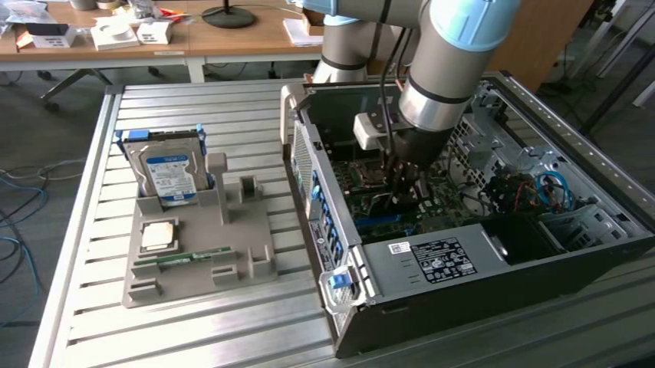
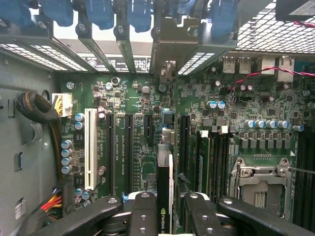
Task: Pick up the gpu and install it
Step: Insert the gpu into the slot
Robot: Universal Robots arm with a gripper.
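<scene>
My gripper (image 1: 406, 182) reaches down into the open computer case (image 1: 430, 307), above the motherboard (image 1: 381, 218). In the wrist view its two black fingers (image 2: 142, 211) are shut on the gpu (image 2: 165, 172), which shows edge-on as a thin dark card with a pale strip and a green logo. The card stands upright over the motherboard (image 2: 142, 98), lined up with the black expansion slots (image 2: 129, 152). Its pale metal end bracket (image 2: 167, 54) reaches the row of rear slot openings. Whether its lower edge sits in a slot is hidden.
A grey fixture tray (image 1: 195, 268) on the slatted table at the exterior view's left holds a blue-labelled hard drive (image 1: 169, 172), a square processor (image 1: 159, 236) and a green memory stick (image 1: 184, 258). Cables (image 1: 532, 192), the processor socket (image 2: 261, 182) and a white slot (image 2: 90, 147) crowd the case.
</scene>
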